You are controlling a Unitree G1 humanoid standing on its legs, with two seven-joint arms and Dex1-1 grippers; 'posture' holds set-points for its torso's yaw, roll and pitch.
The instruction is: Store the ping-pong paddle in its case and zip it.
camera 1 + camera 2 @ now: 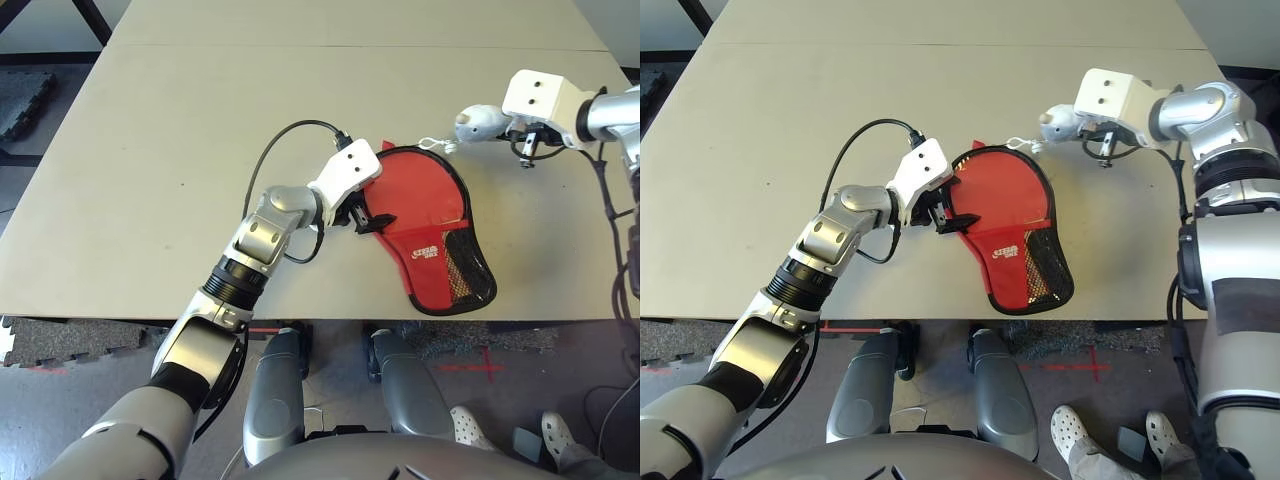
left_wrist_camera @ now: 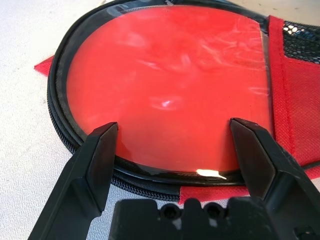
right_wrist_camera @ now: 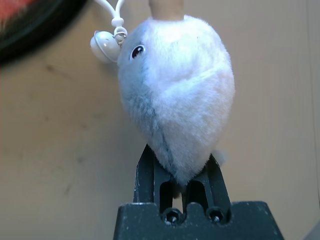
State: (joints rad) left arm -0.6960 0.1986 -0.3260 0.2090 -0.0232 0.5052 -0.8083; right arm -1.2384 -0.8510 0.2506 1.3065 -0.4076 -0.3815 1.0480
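The red case (image 1: pixel 430 225) lies flat on the table, round end toward the far side, with its mesh pocket (image 1: pixel 465 270) and white logo at the near end. My left gripper (image 2: pixel 172 127) is open, its fingers (image 2: pixel 100 155) straddling the case's zipped black rim over a glossy round red panel (image 2: pixel 170 80). I cannot tell the ping-pong paddle apart from the case; no handle shows. My right gripper (image 3: pixel 180 167) is shut on a white plush charm (image 1: pixel 478 122), held just beyond the case's far right edge. A thin white cord (image 1: pixel 435 145) with a small bell (image 3: pixel 102 46) joins the charm to the case.
A black cable (image 1: pixel 270 160) loops over the table (image 1: pixel 150 150) behind my left wrist. The near table edge runs just below the case. A person's shoes (image 1: pixel 560 440) stand on the floor at the lower right.
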